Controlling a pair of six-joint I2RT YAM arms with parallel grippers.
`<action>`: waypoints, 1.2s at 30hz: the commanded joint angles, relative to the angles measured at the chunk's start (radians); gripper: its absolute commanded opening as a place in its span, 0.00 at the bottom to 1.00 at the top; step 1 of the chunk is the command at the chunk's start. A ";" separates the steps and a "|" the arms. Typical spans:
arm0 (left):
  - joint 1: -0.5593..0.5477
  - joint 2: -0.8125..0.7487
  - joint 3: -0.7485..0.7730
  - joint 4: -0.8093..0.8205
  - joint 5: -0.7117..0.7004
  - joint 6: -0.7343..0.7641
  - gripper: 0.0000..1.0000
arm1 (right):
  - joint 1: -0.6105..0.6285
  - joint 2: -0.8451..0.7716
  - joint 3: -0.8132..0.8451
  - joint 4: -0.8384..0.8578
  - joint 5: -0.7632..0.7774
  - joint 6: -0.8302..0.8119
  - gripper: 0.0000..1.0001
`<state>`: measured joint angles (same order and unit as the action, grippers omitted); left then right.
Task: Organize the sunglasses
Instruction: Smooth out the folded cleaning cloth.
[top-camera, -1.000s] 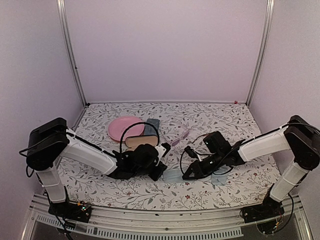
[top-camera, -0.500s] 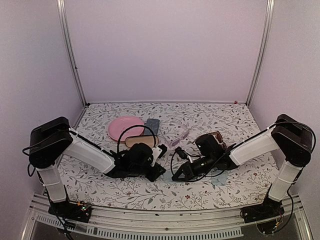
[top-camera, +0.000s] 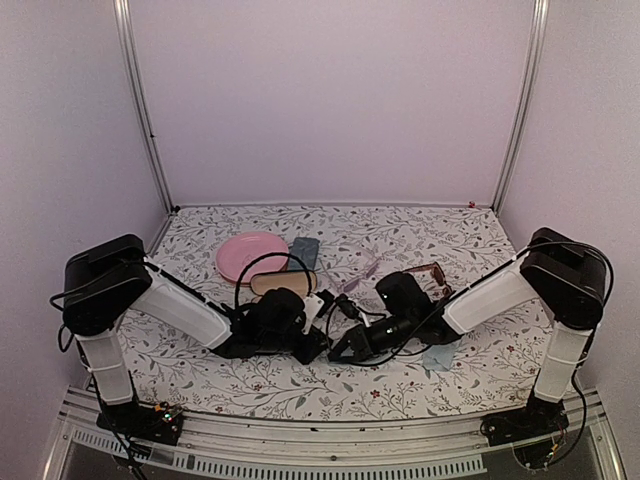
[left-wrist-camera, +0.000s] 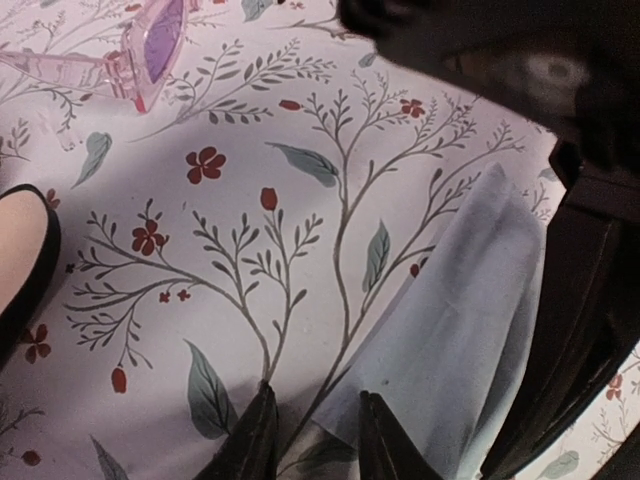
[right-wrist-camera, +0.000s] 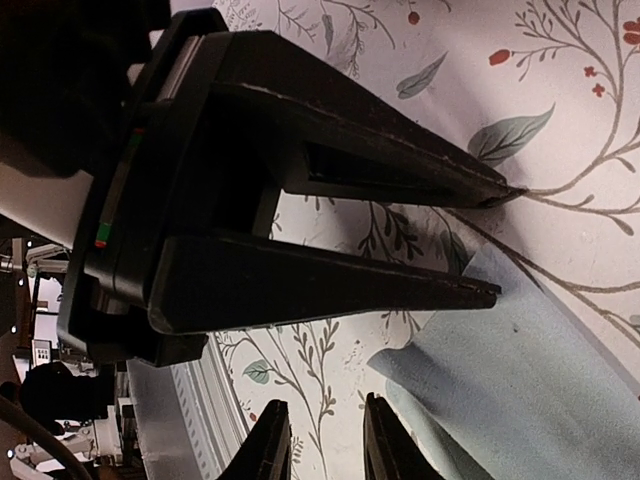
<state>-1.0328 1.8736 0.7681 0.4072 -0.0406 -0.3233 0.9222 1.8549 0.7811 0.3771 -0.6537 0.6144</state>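
Jaws of your left end effector (left-wrist-camera: 315, 400) stand narrowly apart, low over the tabletop (top-camera: 450, 235); a corner of a pale blue cloth (left-wrist-camera: 460, 320) reaches into the gap, and you cannot tell whether either finger touches it; nothing is clamped. Your right end effector (right-wrist-camera: 322, 405) faces it tip to tip from the other side of that cloth; its jaws are also narrow, with bare tabletop showing between them and nothing held. From the right wrist you see the left fingers (right-wrist-camera: 330, 280) spread a little, the lower tip at the cloth's corner.

Neither end effector is on the sunglasses. The pink pair (top-camera: 358, 268) lies on the tabletop just beyond both end effectors, between the black case (top-camera: 283, 283) and the brown pair (top-camera: 428, 272); the brown pair sits just behind your right arm, partly hidden by it. The black case shows a tan inside and lies just in front of a pink plate (top-camera: 248, 255); a grey-blue case (top-camera: 305, 246) lies at the plate's right edge. A second cloth (top-camera: 440, 357) lies under your right forearm.
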 joint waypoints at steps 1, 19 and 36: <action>0.013 0.038 -0.001 -0.047 -0.024 -0.014 0.30 | 0.015 0.029 0.019 0.042 0.025 0.000 0.28; 0.010 0.054 -0.006 -0.068 -0.062 -0.039 0.27 | 0.029 0.078 -0.030 0.088 0.016 0.032 0.28; -0.001 0.035 -0.015 -0.087 -0.116 -0.037 0.25 | 0.041 -0.018 -0.070 0.114 -0.045 0.092 0.28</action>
<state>-1.0344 1.8923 0.7753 0.4244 -0.1234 -0.3527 0.9565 1.8885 0.7200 0.4850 -0.6750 0.6930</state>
